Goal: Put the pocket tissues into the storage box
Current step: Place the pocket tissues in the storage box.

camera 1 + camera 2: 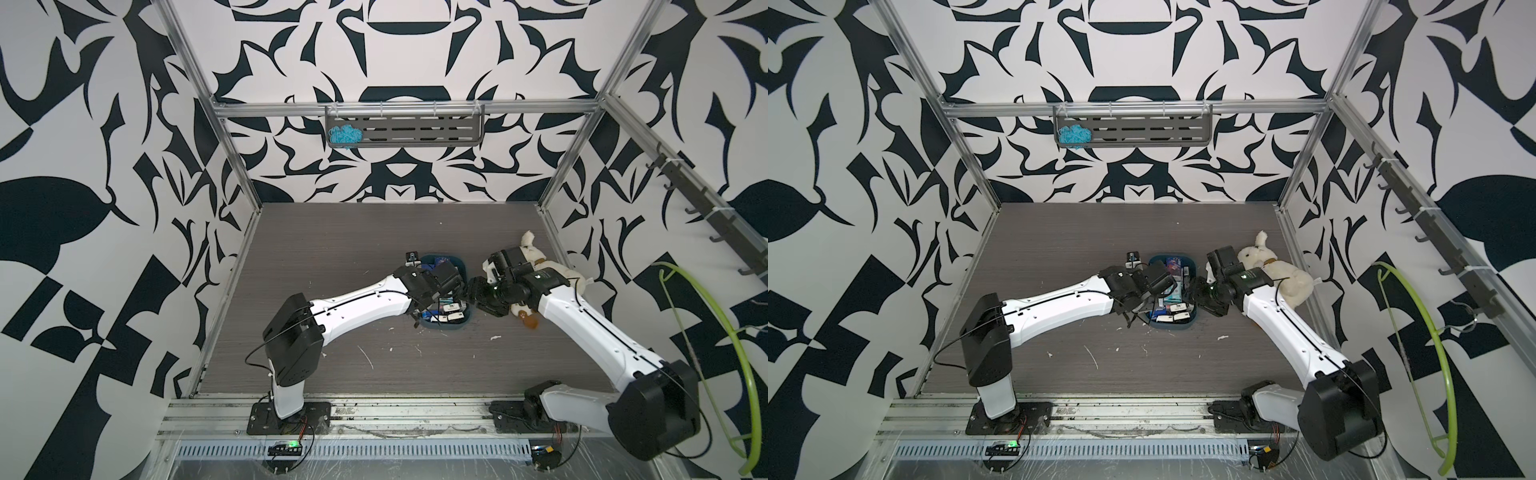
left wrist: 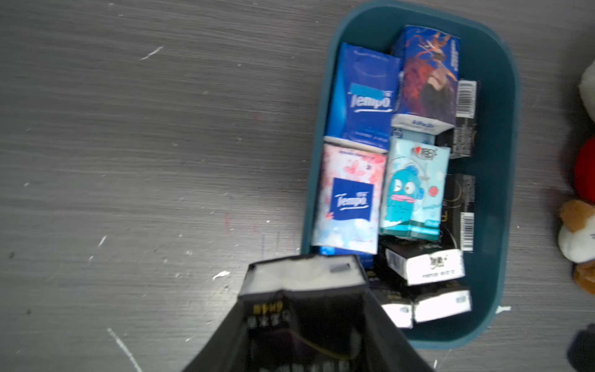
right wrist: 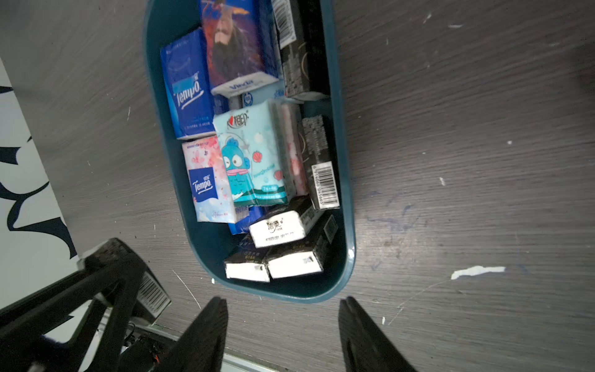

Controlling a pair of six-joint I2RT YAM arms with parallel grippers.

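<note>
The dark teal storage box (image 2: 502,161) sits mid-table, between both arms in both top views (image 1: 465,325) (image 1: 1185,327). Several pocket tissues lie inside: a blue packet (image 2: 363,96), a pink-white one (image 2: 351,199), a light teal one (image 2: 415,190) and black ones (image 2: 428,267) at the near end. My left gripper (image 2: 302,322) is shut on another black packet (image 2: 302,280), held above the table just outside the box's near left corner (image 3: 141,290). My right gripper (image 3: 283,309) stands open and empty at the box's right side, by the rim (image 3: 283,298).
A cream plush toy (image 1: 1275,274) lies right of the box, behind the right arm, with a brown-and-white toy (image 2: 576,225) beside it. A grey slotted shelf (image 1: 415,129) on the back wall holds blue yarn (image 1: 345,135). A green hanger (image 1: 723,332) hangs at the right wall.
</note>
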